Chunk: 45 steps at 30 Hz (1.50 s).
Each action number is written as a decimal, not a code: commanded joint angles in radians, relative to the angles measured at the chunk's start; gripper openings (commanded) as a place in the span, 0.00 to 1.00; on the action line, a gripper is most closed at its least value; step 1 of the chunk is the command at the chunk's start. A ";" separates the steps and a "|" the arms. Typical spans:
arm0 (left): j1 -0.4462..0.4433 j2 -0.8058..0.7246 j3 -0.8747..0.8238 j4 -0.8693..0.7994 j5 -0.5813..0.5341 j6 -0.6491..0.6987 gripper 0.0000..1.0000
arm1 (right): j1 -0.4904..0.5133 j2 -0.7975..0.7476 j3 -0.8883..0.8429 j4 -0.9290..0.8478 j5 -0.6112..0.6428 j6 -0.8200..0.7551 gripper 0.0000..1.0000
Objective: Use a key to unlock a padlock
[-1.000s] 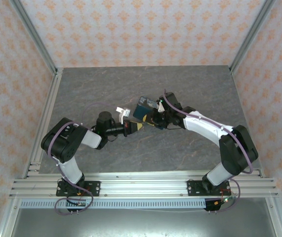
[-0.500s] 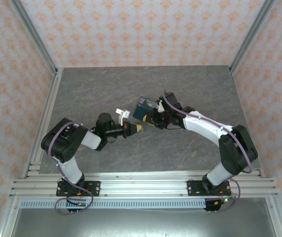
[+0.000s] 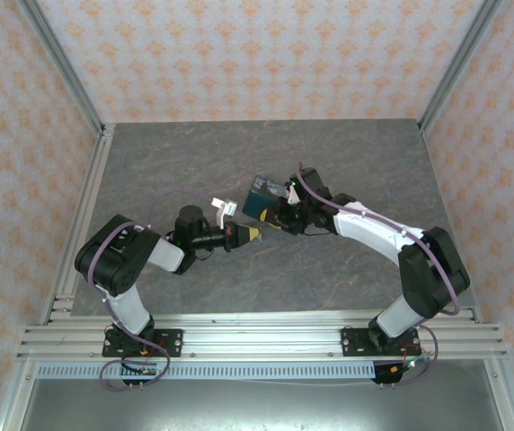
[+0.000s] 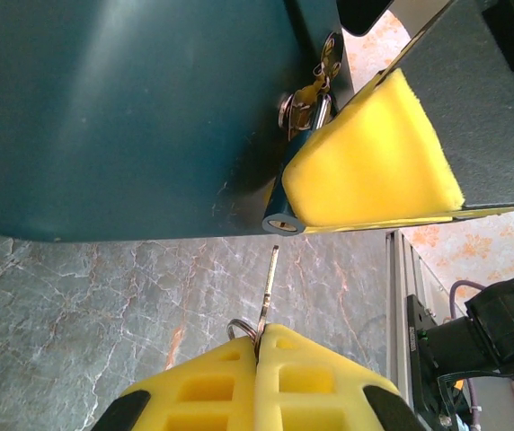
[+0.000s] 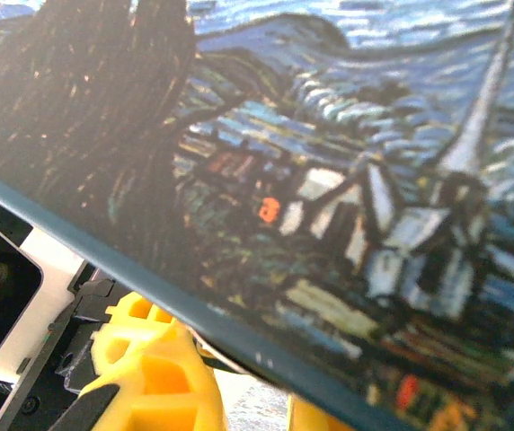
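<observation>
Over the last second almost nothing shifts, and that is the telling part. The left gripper (image 3: 250,233) hangs at practically the same spot near the middle of the surface (image 3: 356,153). Its jaws are pressed together on the key (image 4: 269,287), whose blade sticks out ahead of them.

The blue painted box (image 3: 260,193) sits just beyond, about halfway between the left and right edges of the surface. The padlock (image 4: 284,193) hangs from the brassy hasp (image 4: 315,81) on the box's side. The right gripper (image 3: 279,217) stays in against it. One yellow jaw lies flat along the padlock's body and the other is hidden behind it. I judge that the jaws are clamped on the padlock, tilting its keyhole (image 4: 281,223) toward the key.

The key's tip stands just short of the keyhole, close but not touching and roughly in line with it. The lull reads as a final alignment before insertion. The key is not in, so the shackle remains closed through the hasp. The next move likely calls for a short, straight push with the blade kept level.
</observation>
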 commanded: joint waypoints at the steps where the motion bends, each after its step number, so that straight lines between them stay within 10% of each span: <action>1: -0.007 -0.021 0.017 0.037 0.013 -0.002 0.00 | -0.004 0.002 0.036 0.028 -0.008 0.002 0.00; 45: -0.028 -0.114 -0.006 -0.055 -0.159 0.141 0.00 | -0.004 0.025 0.062 0.007 -0.038 0.039 0.00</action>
